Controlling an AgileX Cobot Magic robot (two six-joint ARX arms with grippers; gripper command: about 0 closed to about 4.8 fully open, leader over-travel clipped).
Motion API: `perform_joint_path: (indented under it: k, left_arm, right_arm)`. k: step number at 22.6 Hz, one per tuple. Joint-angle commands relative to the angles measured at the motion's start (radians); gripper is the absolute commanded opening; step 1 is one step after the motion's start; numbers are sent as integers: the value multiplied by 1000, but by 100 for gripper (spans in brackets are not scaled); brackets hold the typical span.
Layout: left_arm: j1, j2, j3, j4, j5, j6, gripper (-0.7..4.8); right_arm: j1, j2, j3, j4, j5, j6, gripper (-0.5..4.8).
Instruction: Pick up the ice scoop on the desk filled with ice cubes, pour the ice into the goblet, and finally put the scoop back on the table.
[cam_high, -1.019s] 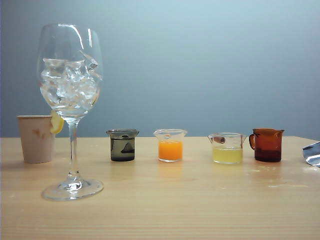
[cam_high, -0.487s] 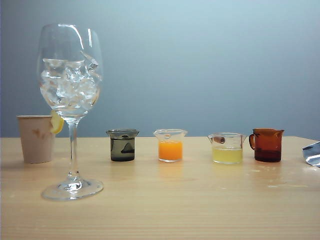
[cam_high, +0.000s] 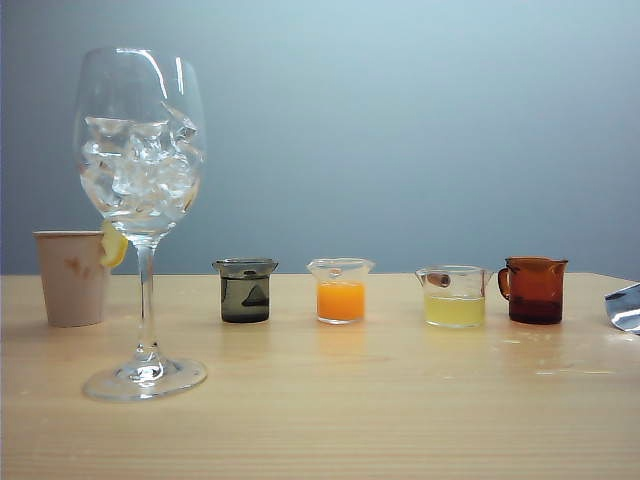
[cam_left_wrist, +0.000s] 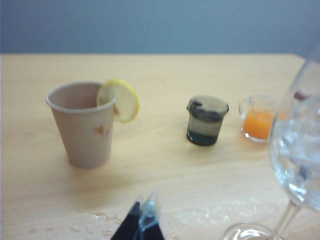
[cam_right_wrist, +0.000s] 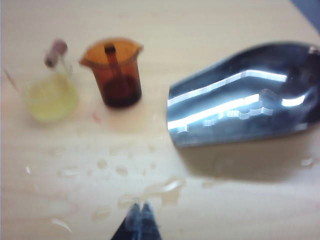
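Note:
The goblet (cam_high: 140, 200) stands at the left of the table (cam_high: 340, 420), its bowl holding a heap of ice cubes (cam_high: 140, 165). In the left wrist view the goblet (cam_left_wrist: 300, 150) is beside my left gripper (cam_left_wrist: 142, 212), which is shut with nothing in it, low over the wet table. The shiny ice scoop (cam_right_wrist: 245, 95) lies on its own on the table with no ice in it. Only its tip (cam_high: 625, 306) shows at the exterior view's right edge. My right gripper (cam_right_wrist: 140, 207) is shut on nothing and stands apart from the scoop. Neither gripper shows in the exterior view.
Behind the goblet stands a beige paper cup (cam_high: 72, 277) with a lemon slice (cam_high: 113, 243) on its rim. A row runs rightward: dark beaker (cam_high: 245, 290), orange beaker (cam_high: 341, 290), yellow beaker (cam_high: 455, 296), amber mug (cam_high: 535, 289). Water drops (cam_right_wrist: 115, 170) lie on the wood near the scoop.

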Motion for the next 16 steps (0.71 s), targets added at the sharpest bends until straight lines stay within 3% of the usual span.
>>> perform_joint_path:
  k: [1, 10, 16]
  left_arm:
    - [0, 0, 4, -26, 5, 3, -1]
    - [0, 0, 4, -31, 5, 3, -1]
    - [0, 0, 4, -32, 4, 3, -1]
  right_arm:
    - [-7, -74, 6, 9, 0, 0, -5]
    - [-164, -215, -40, 5, 1, -2, -5]
    - [-179, -222, -40, -32, -2, -3, -5]
